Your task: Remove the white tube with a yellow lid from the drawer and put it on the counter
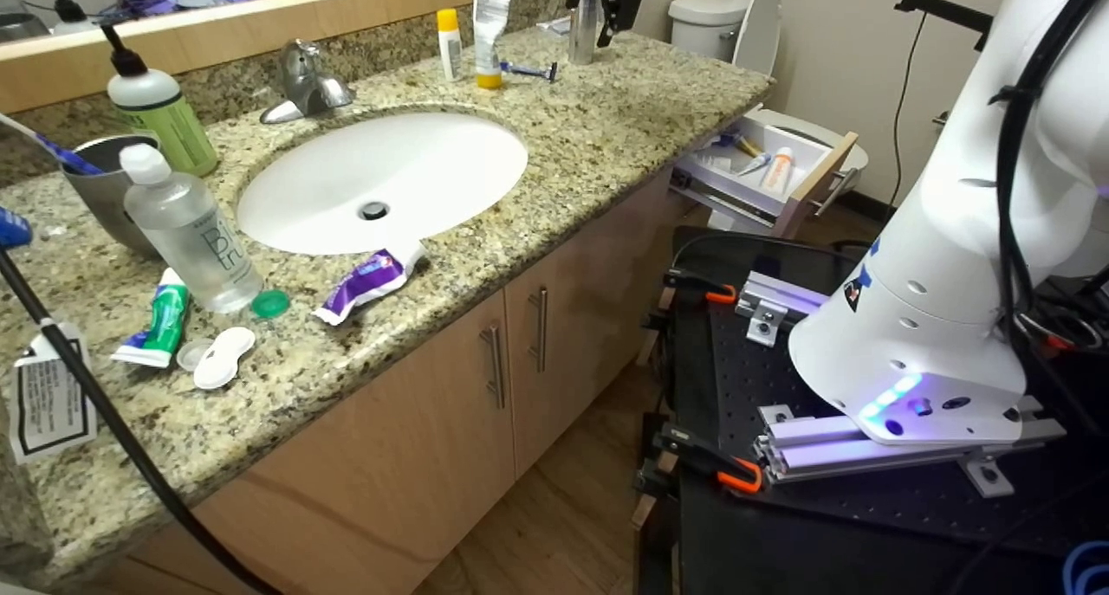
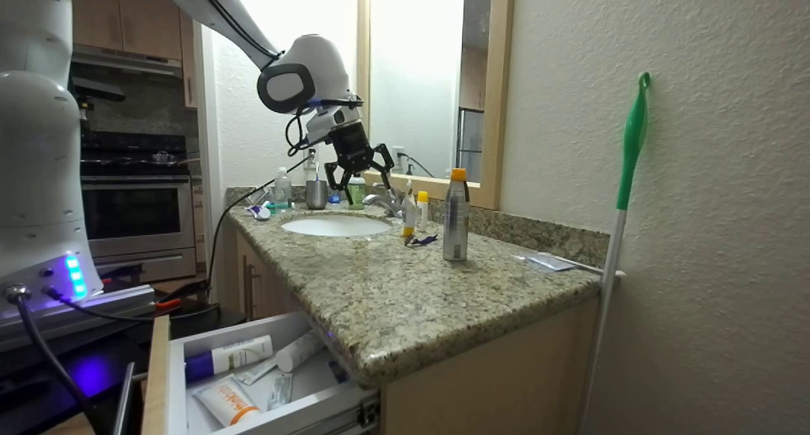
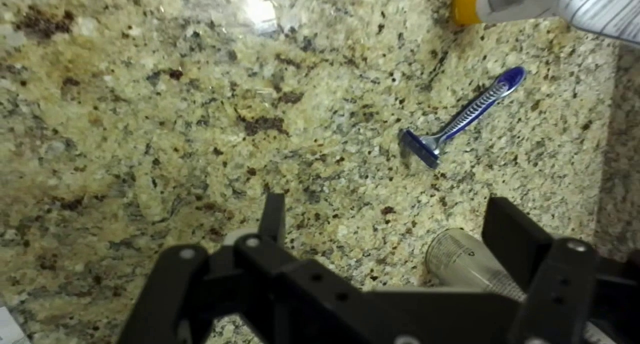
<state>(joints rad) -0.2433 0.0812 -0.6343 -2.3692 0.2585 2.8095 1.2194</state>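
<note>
A white squeeze tube with a yellow lid [image 1: 489, 36] stands lid-down on the granite counter [image 1: 606, 136]. It also shows in an exterior view [image 2: 410, 213] and at the wrist view's top right [image 3: 520, 3]. A slim white yellow-lidded container [image 1: 450, 49] stands beside it; I cannot tell which is the task's tube. The drawer [image 2: 158, 378] is pulled out and holds several tubes, including a white-and-orange one [image 1: 778, 171] and an unclear yellowish item [image 1: 747, 145]. My gripper [image 2: 372, 197] is open above the counter, nothing between its fingers in the wrist view [image 3: 385, 204].
A silver can [image 2: 457, 220] stands near the right finger in the wrist view. A blue razor [image 3: 472, 111] lies on the counter. The sink [image 1: 381, 179], faucet [image 1: 308, 84] and several toiletries are farther along. A mirror [image 2: 417, 87] backs the counter.
</note>
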